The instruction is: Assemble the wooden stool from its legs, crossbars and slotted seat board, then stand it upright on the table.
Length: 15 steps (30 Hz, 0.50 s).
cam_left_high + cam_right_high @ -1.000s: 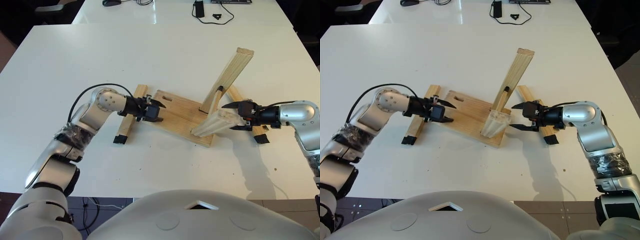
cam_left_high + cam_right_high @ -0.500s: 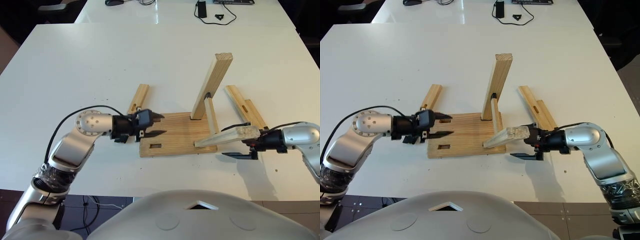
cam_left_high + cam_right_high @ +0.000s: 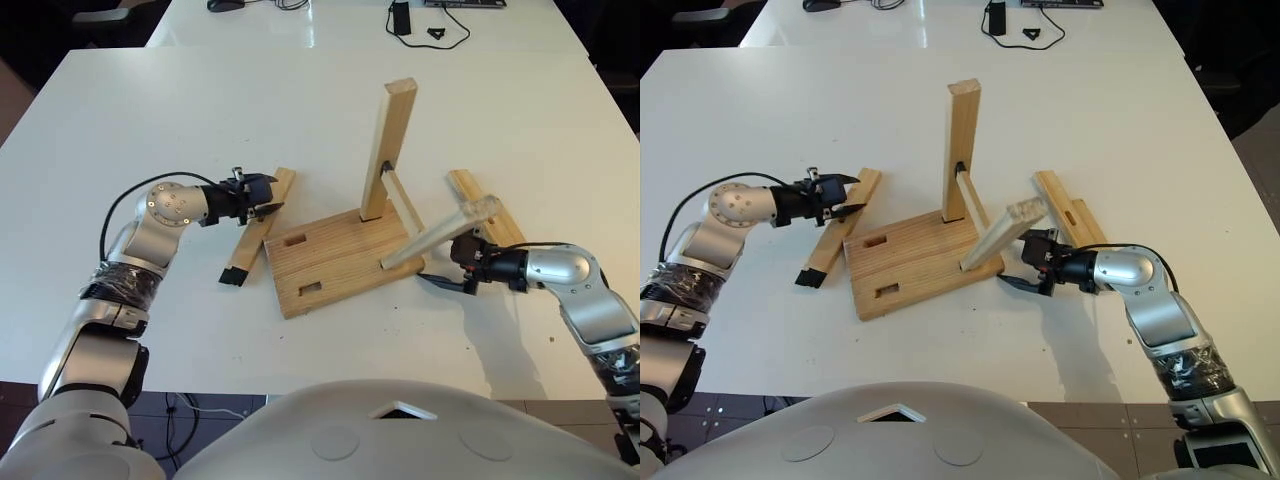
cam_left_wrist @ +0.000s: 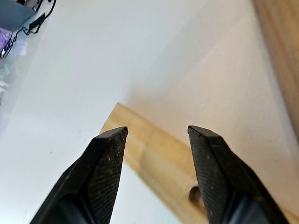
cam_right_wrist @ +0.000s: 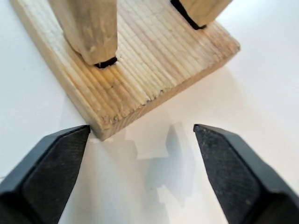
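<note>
Leg-fitting step. My left hand [image 3: 272,196], half open, over loose leg [image 3: 252,240]; right hand [image 3: 440,264], spread wider, beside leaning leg [image 3: 437,235]. Next I'd turn seat board [image 3: 320,270] with both hands.

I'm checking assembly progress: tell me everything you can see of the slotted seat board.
The seat board is a flat rectangular slab of pale, grained wood lying askew on the white table. Two rectangular slots near its left end are empty. At its right end one leg stands upright in it and another leans outward. The open right gripper brackets its right corner, apparently without touching.
</note>
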### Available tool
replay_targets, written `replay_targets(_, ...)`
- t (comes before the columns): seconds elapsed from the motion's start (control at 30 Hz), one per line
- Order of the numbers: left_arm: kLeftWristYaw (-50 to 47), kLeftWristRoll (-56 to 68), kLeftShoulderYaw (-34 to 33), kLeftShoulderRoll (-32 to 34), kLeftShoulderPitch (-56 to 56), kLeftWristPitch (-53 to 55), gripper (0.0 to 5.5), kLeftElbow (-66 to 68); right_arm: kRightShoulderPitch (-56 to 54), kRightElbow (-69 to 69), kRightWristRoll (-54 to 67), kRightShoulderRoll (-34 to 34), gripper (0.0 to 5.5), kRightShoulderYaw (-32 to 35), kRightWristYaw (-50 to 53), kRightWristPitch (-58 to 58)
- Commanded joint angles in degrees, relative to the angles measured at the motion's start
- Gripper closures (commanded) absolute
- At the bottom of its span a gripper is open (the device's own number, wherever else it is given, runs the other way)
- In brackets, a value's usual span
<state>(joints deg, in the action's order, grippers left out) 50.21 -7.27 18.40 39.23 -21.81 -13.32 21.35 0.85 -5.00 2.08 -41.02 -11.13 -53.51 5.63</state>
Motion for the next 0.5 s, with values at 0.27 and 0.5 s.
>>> replay_targets(0.27, 2.52, -3.66, 2.94, -0.75, 2.38, -6.61, 3.09, -1.35, -14.98, 15.63, -5.21, 11.49, 1.42, -4.12, 8.4, 2.14)
replay_targets(0.5, 2.81, -2.4, 3.98, -3.64, 5.59, -2.63, 3.09, -8.62, -25.02, 27.99, -7.74, 18.2, 1.42, -4.63, 14.19, -0.13)
